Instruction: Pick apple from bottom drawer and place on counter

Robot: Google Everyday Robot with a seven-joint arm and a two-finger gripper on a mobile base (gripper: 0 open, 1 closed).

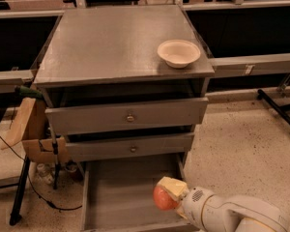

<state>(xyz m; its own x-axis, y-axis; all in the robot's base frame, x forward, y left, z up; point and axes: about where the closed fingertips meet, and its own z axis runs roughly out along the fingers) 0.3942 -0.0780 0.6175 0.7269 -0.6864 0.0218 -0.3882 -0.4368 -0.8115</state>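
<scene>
The apple (162, 198) is small, round and red-orange. My gripper (167, 193) is shut on it, its cream fingers (172, 186) wrapped over the apple's top and right side. It holds the apple just above the right part of the open bottom drawer (117, 193), a wide grey tray pulled out at the foot of the cabinet. My white arm (232, 214) comes in from the lower right corner. The counter (111, 40) is the flat grey top of the cabinet, above and behind the gripper.
A cream shallow bowl (179, 52) sits on the counter's right front corner. Two upper drawers with brass knobs (130, 118) are closed. A cardboard box (31, 132) and a black stand (20, 192) with cables are left of the cabinet. Speckled floor lies to the right.
</scene>
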